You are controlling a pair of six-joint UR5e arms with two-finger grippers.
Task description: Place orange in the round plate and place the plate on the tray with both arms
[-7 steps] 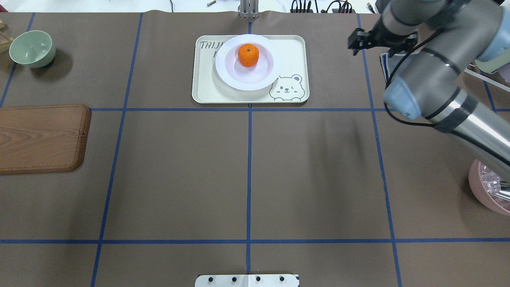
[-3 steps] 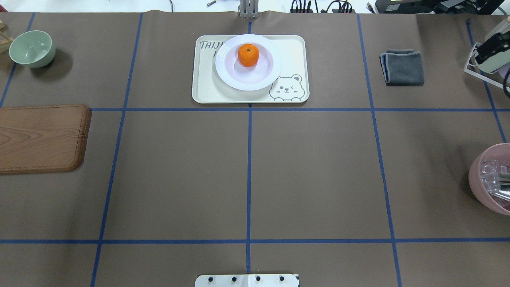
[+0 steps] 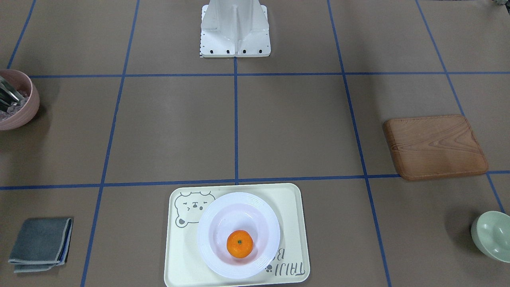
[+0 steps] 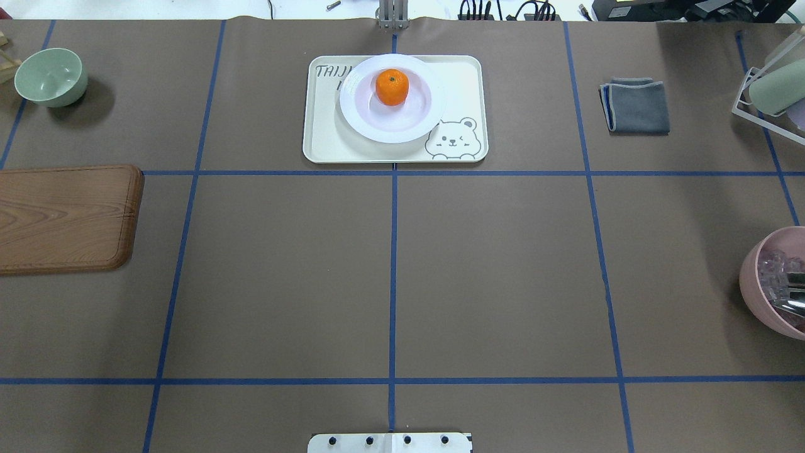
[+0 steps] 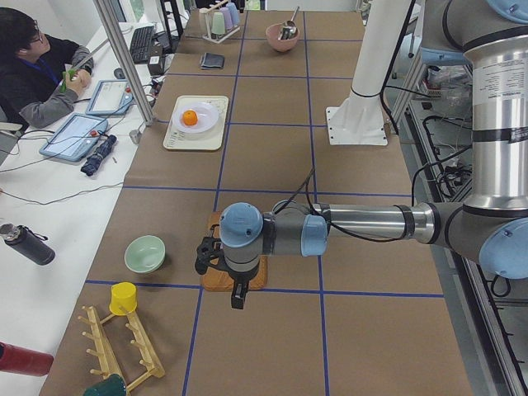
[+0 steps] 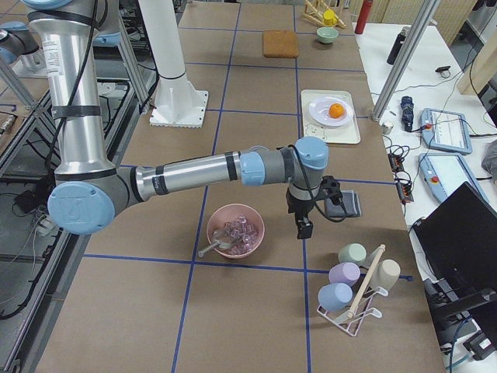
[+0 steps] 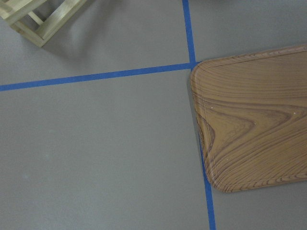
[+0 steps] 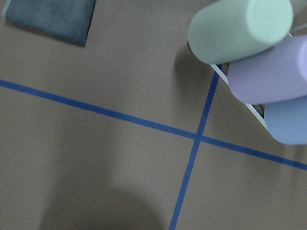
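Note:
The orange [image 4: 392,87] lies in the round plate [image 4: 377,133], off-centre toward its far side. The white plate stands on the cream tray [image 4: 327,141] with the bear drawing, at the table's far middle. The front-facing view shows the same orange [image 3: 239,243], plate [image 3: 207,247] and tray [image 3: 179,255]. Neither arm shows in the overhead or front views. My left gripper [image 5: 238,297] hangs over the wooden board at the left end; my right gripper [image 6: 303,229] hangs between the grey cloth and the pink bowl. I cannot tell whether either is open or shut.
A green bowl [image 4: 50,77] and a wooden board [image 4: 63,217] lie on the left. A folded grey cloth [image 4: 636,105], a cup rack [image 4: 773,94] and a pink bowl [image 4: 777,283] holding ice and a spoon are on the right. A person [image 5: 41,74] sits beyond the far edge.
My right arm has swung out of the overhead view to the right, uncovering the grey cloth. The orange, plate and tray have not moved.

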